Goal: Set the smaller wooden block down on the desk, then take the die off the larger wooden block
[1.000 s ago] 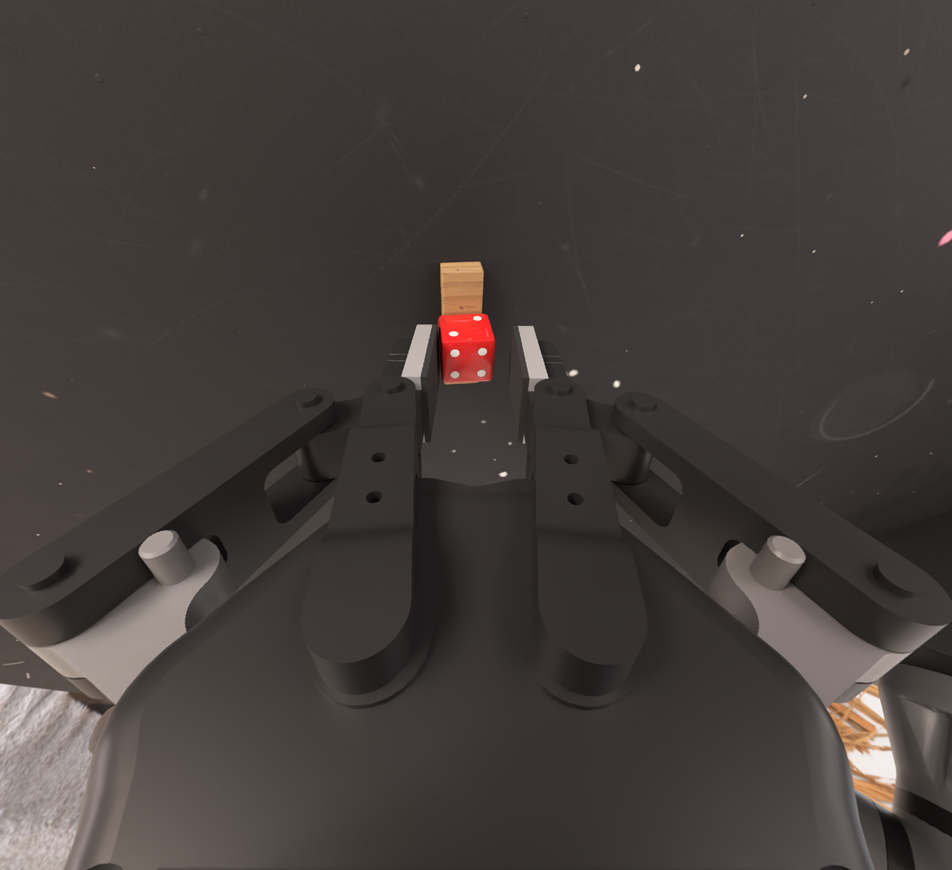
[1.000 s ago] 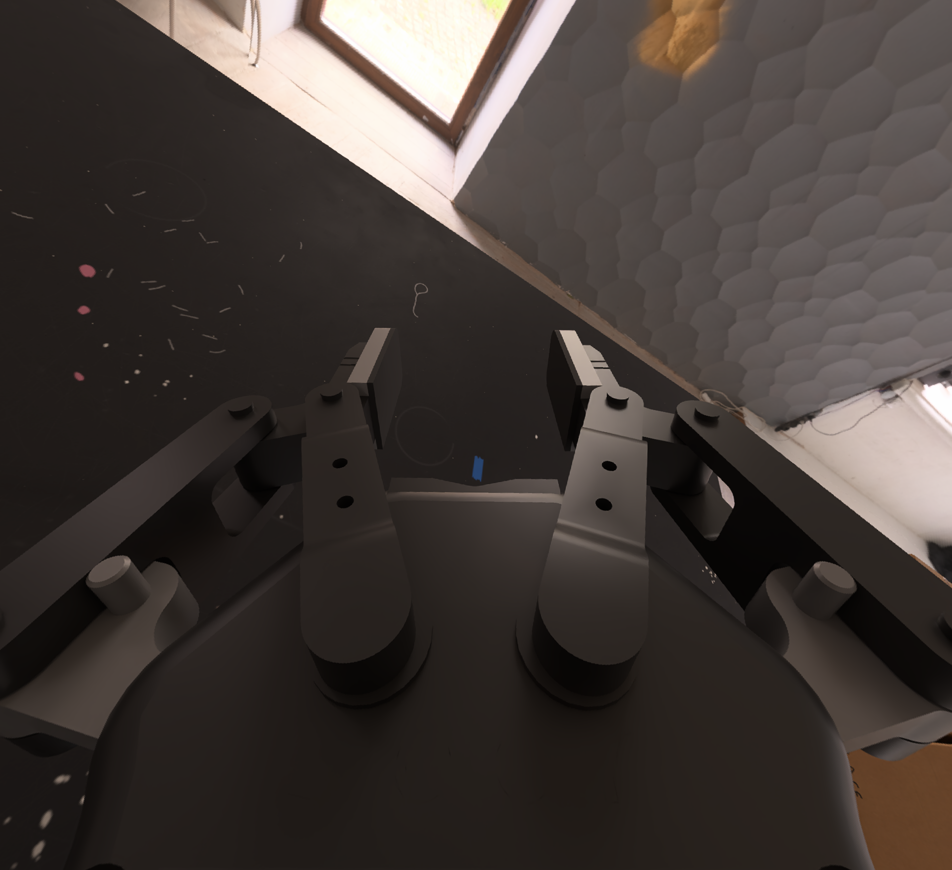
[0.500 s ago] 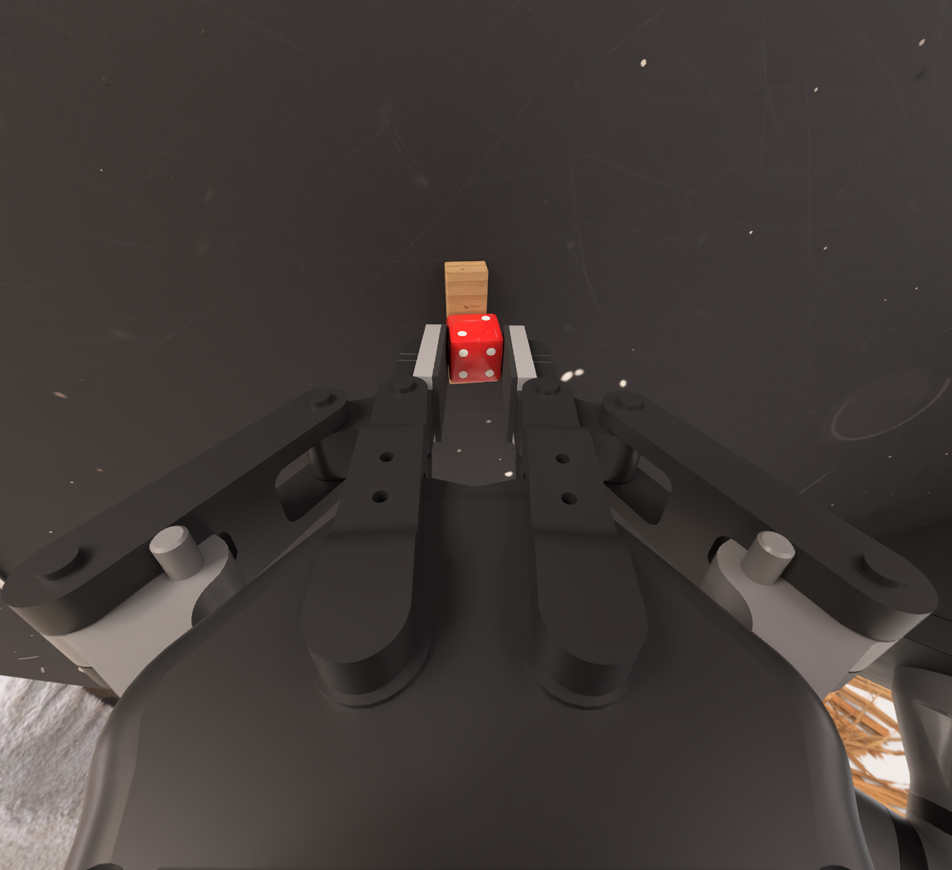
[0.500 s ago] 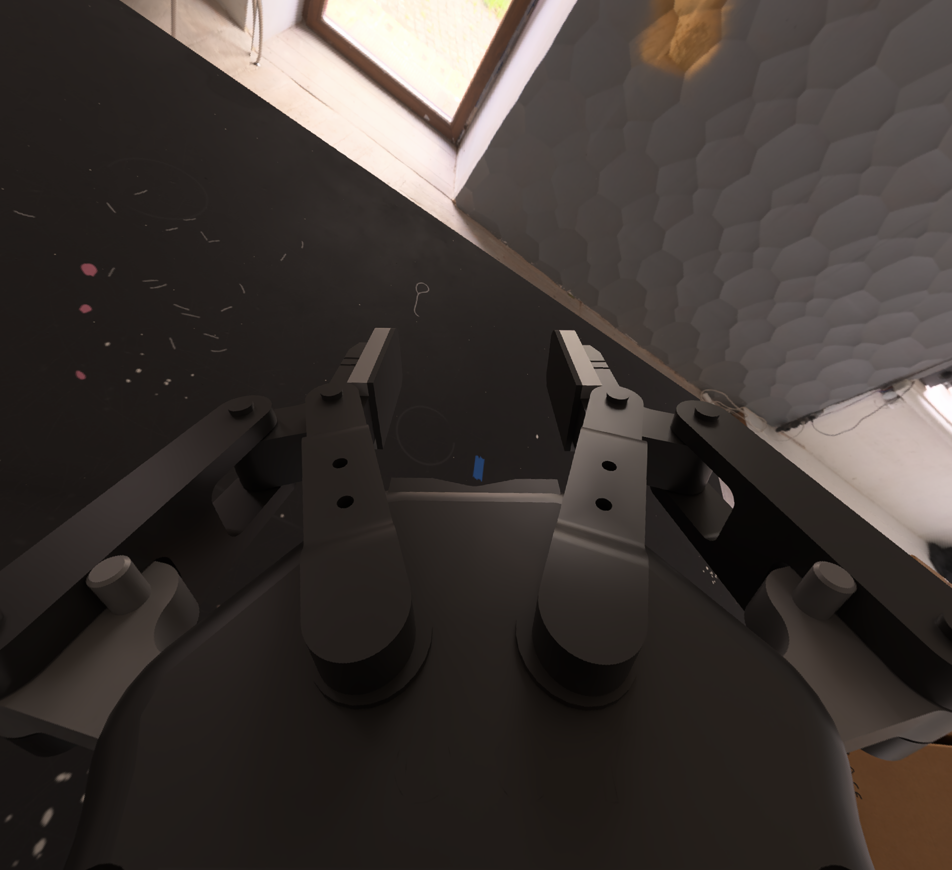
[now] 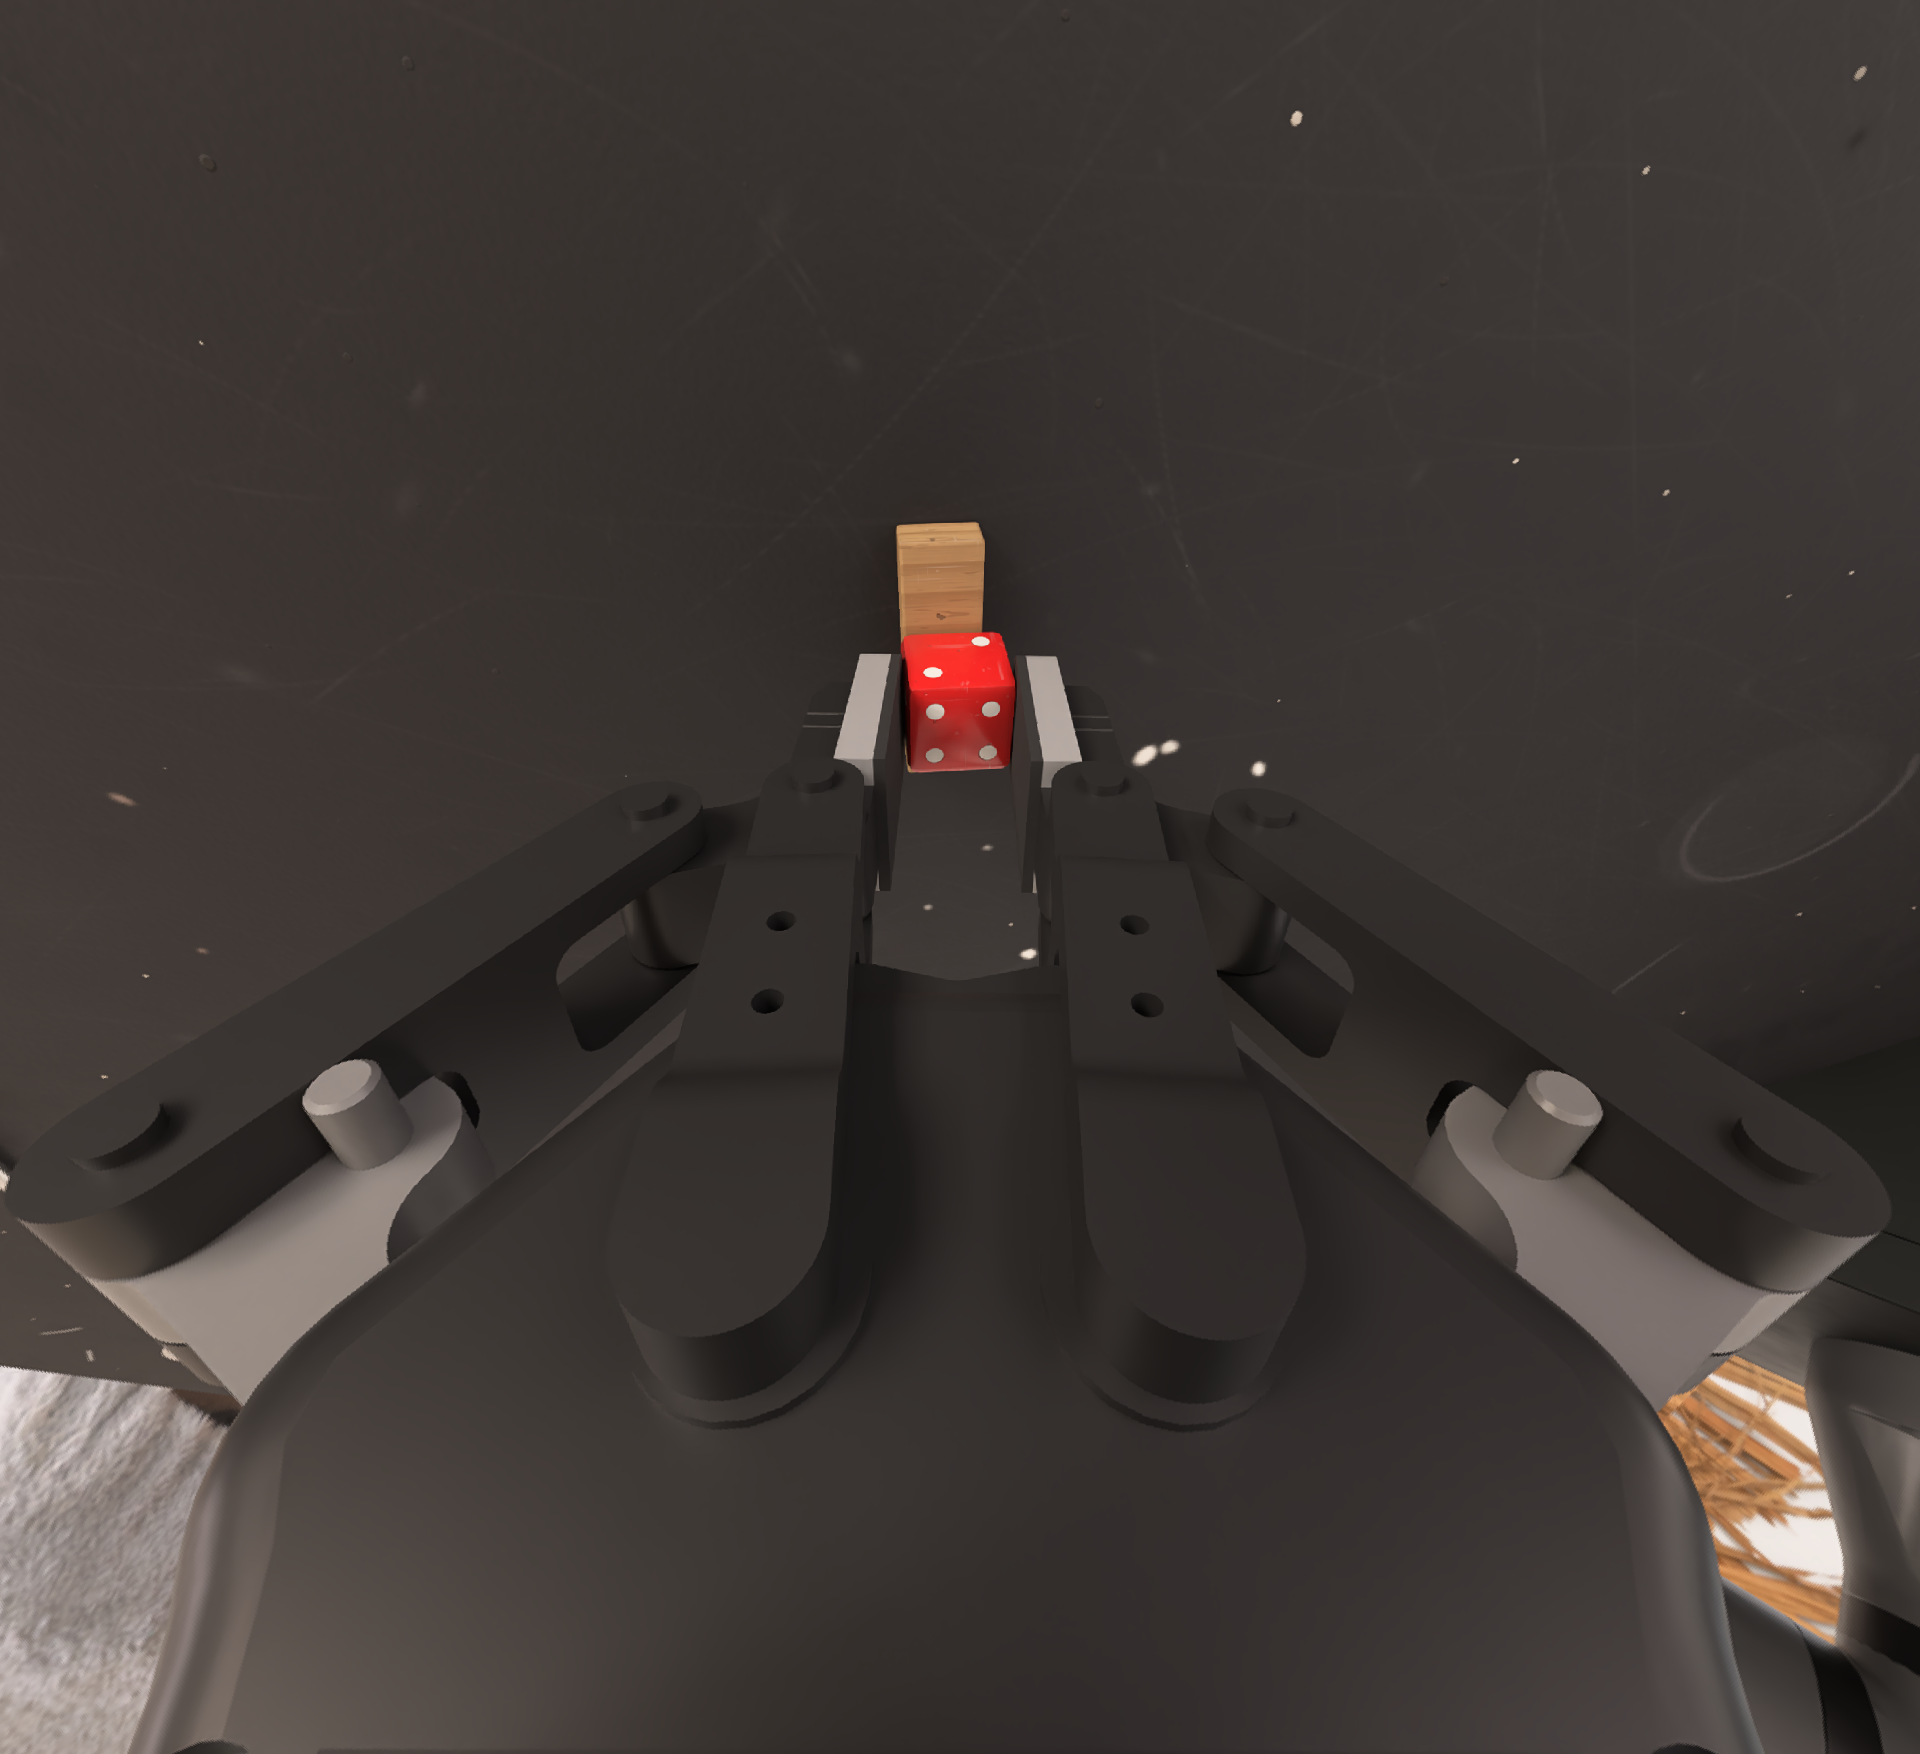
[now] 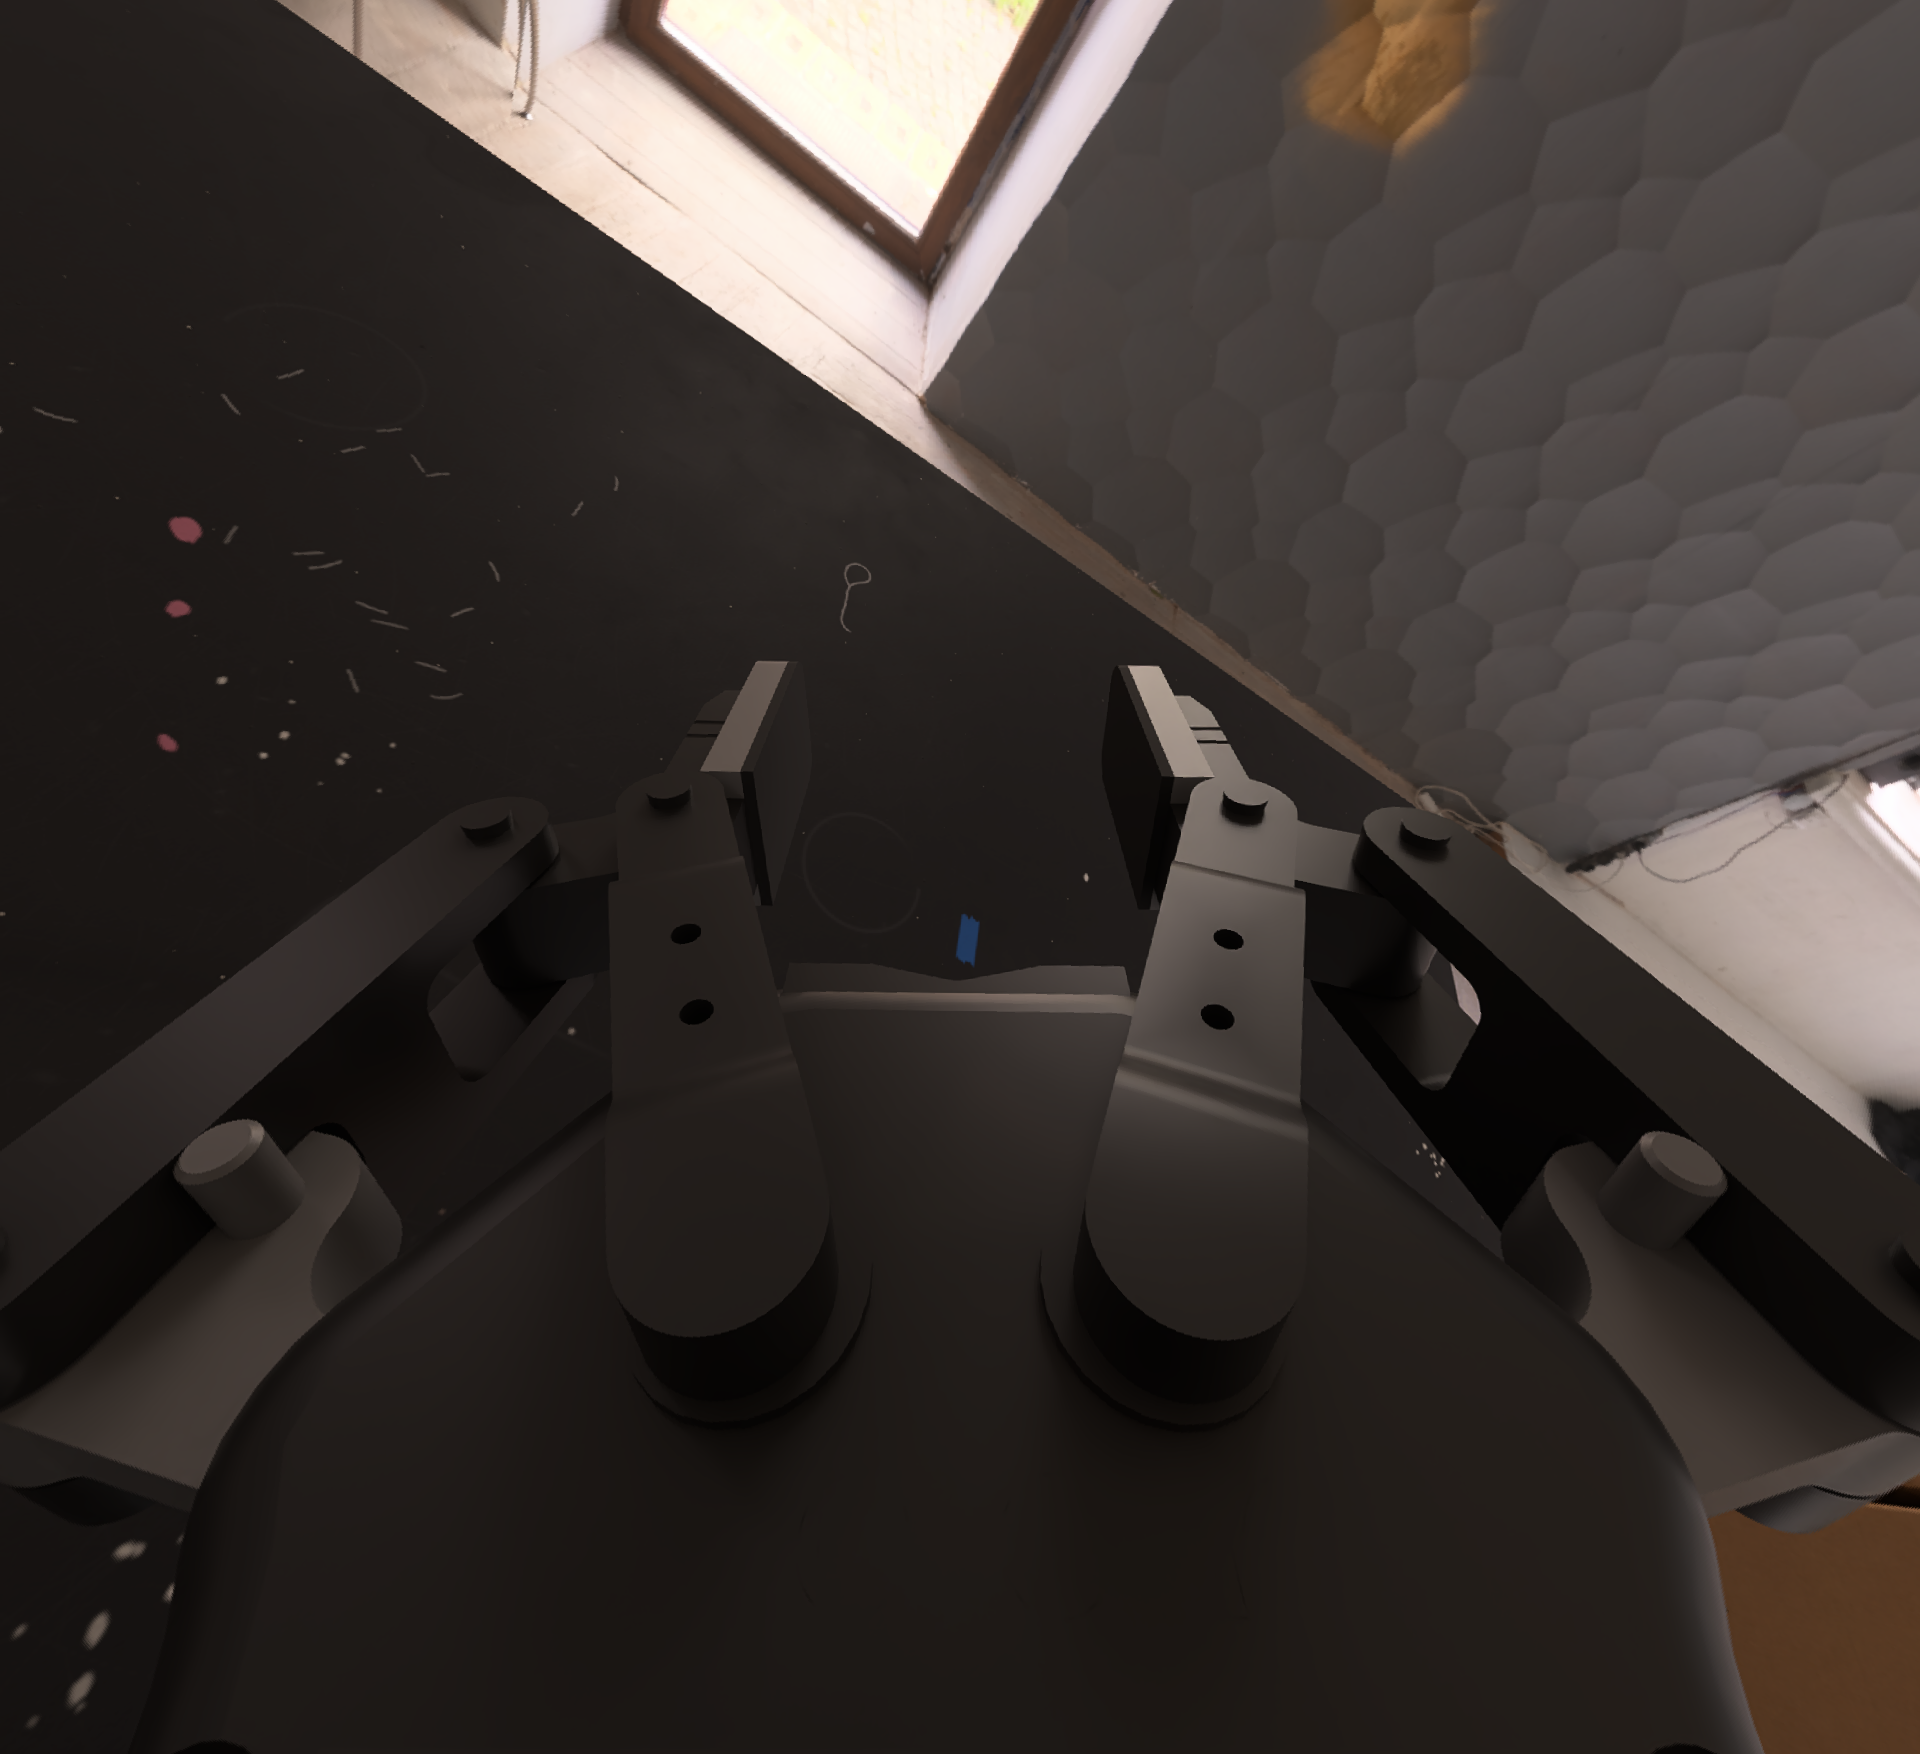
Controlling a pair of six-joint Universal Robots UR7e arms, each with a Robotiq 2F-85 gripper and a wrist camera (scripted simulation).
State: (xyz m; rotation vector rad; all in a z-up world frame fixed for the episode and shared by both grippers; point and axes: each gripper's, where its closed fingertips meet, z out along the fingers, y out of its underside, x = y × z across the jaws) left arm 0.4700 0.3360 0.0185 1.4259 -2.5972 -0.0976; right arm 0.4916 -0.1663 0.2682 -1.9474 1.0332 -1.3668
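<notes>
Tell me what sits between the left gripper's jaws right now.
The red die with white pips sits between the left gripper jaws, which flank its sides closely; behind it stands a light wooden block. The left wrist view shows this.

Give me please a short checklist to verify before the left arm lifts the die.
1. Red die sits between the fingers of the left gripper: ok.
2. Both pads firmly touch the die: cannot tell; the jaws stand close on each side, with a thin gap possible on the right one.
3. Wooden block behind the die is apart from the fingers: ok.
4. What the die rests on: cannot tell; its underside is hidden.
5. Right gripper is open, holds nothing, and hangs above the dark desk: ok.
</notes>
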